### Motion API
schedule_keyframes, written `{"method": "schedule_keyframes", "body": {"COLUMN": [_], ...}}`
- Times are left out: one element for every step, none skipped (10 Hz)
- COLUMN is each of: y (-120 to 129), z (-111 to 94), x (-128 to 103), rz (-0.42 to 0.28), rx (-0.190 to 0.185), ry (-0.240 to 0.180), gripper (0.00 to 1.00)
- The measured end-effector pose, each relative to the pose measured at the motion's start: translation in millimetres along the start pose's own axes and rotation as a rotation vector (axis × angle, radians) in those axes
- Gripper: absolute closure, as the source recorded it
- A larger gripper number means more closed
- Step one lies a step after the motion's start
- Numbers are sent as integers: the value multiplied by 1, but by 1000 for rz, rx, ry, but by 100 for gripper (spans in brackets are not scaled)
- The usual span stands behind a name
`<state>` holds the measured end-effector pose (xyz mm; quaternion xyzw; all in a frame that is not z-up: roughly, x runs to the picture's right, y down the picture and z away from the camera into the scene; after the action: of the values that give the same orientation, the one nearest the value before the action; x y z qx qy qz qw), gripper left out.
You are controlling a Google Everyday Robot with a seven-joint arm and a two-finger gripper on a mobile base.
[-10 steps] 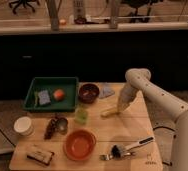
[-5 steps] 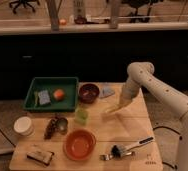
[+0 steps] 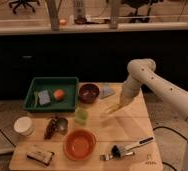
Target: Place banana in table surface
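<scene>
The pale-yellow banana [image 3: 112,108] hangs at the tip of my gripper [image 3: 118,105], just over the light wooden table surface [image 3: 129,125], right of centre. The gripper is shut on the banana's right end. My white arm [image 3: 157,85] reaches in from the right and bends down to it. The banana sits between the dark bowl [image 3: 88,92] and the table's right edge, and its left end points down toward the planks. I cannot tell whether it touches the wood.
A green tray [image 3: 37,106] at back left holds an orange fruit [image 3: 58,94] and a blue sponge [image 3: 43,97]. A blue-grey cloth [image 3: 107,91], a green cup [image 3: 80,116], a white cup [image 3: 23,125], an orange bowl [image 3: 80,144] and a dark utensil [image 3: 129,147] lie around.
The arm has lifted and shifted slightly right, and the banana has moved with the gripper, a little higher than a second ago. Nothing else moved.
</scene>
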<state>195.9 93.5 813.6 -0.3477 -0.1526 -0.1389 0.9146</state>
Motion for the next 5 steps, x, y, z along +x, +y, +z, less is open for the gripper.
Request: {"method": "schedule_keyframes", "body": {"y": [9, 12, 14, 16, 22], "z": [-1, -2, -2, -2, -2], "x": [0, 1, 1, 2, 5], "rz": [-9, -14, -27, -35, -41], "rx": [-5, -8, -11, -15, -22], "ry": [-1, -1, -3, -5, -5], "gripper": [100, 100, 100, 100, 100]}}
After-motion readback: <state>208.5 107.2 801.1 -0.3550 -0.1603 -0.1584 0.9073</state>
